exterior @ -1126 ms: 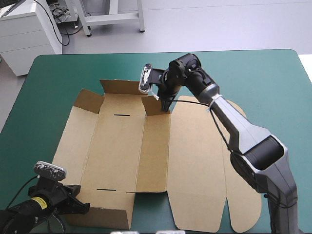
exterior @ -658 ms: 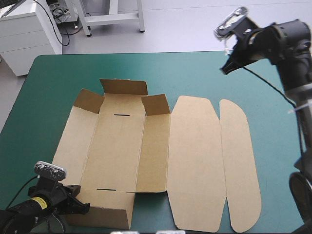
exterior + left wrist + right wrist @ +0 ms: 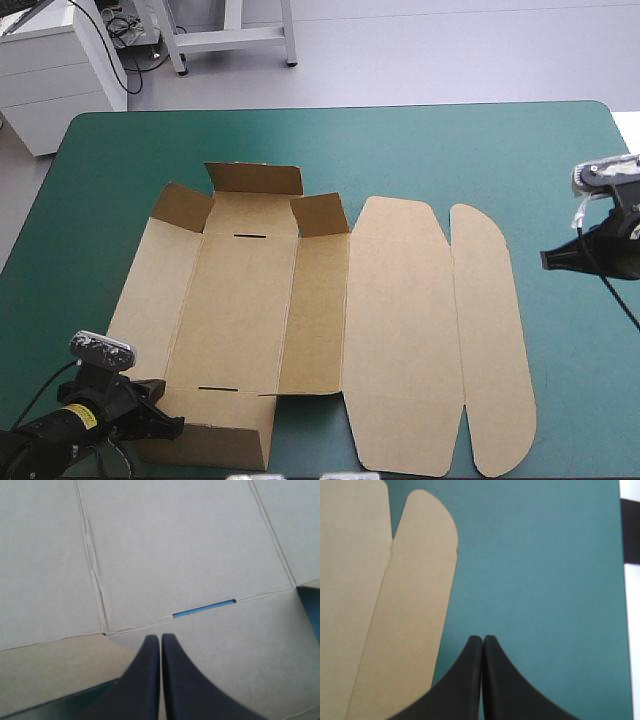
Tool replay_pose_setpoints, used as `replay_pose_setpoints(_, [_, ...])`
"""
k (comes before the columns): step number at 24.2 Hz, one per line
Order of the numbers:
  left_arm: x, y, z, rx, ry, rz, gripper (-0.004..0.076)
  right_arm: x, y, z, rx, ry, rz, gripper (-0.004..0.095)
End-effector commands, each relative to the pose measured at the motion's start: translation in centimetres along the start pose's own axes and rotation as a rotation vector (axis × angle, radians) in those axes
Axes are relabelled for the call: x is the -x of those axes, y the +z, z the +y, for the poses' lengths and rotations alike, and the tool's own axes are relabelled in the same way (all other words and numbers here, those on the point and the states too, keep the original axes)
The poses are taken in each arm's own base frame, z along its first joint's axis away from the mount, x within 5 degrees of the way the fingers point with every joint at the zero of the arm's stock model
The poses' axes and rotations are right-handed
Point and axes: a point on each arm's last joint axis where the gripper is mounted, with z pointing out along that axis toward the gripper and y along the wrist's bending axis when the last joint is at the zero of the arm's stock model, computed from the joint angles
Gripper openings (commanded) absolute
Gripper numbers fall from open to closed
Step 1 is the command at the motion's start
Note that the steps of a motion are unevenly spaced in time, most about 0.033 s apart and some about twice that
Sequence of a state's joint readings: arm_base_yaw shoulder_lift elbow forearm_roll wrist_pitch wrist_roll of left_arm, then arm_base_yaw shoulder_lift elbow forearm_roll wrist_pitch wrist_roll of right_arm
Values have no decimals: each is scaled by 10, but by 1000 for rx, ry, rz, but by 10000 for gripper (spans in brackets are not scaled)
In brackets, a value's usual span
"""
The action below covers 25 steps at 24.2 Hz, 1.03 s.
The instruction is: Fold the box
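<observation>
The brown box (image 3: 250, 300) lies as a cut sheet on the teal-green cover, its lid panel (image 3: 400, 330) and rounded end flap (image 3: 490, 330) flat to the right. At the far end a back wall (image 3: 255, 178) and two small corner flaps stand raised. The near wall (image 3: 215, 430) is tilted up. My left gripper (image 3: 172, 428) is shut at that near wall's left end. In the left wrist view the gripper (image 3: 161, 637) points over the board toward a slot (image 3: 204, 608). My right gripper (image 3: 546, 260) is shut over bare cover, beside the rounded flap (image 3: 405, 605).
The table's right edge (image 3: 621, 580) runs close beside my right gripper (image 3: 483, 639). Teal-green cover (image 3: 450, 150) stretches beyond the box's far side and to its right.
My right arm left the box's far right corner flap, swung up and right, and now is raised near the table's right edge. The flap stays raised. The left arm has not moved.
</observation>
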<state>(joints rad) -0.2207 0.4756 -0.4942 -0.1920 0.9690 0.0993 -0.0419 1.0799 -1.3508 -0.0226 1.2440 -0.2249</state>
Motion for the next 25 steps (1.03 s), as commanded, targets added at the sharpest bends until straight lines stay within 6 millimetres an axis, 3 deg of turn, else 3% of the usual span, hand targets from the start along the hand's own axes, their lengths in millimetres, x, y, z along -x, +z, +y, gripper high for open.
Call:
replay_pose_setpoints(1, [10, -4, -1, -8, -14, -66, -8, -11, -2, 4, 18, 29, -61, -19])
replay_pose_setpoints(6, [20, -21, -5, -13, 6, -85, -8, -18, 12, 8, 47, 24, -33, -19])
replay_pose_setpoints(11, [57, -63, -11, -10, 41, -129, -8, -10, 12, 10, 65, 42, -115, -19])
replay_pose_setpoints(13, [76, -74, -14, -12, 45, -140, -8, -8, 12, 10, 69, 47, -135, -19])
replay_pose_setpoints(14, [96, -81, -15, -13, 49, -148, -8, -7, 12, 10, 67, 47, -147, -19])
replay_pose_setpoints(18, [133, -78, -15, -12, 48, -149, -8, -7, 12, 10, 65, 24, -148, -19])
replay_pose_setpoints(21, [147, -66, -13, -12, 41, -109, -8, -6, 12, 11, 78, 21, -152, -19])
replay_pose_setpoints(23, [151, -55, -13, -27, 29, -70, 22, -6, 11, 12, 87, 22, -155, -19])
replay_pose_setpoints(25, [155, -44, -11, -29, 22, -31, 102, -6, 11, 12, 87, 22, -155, -19])
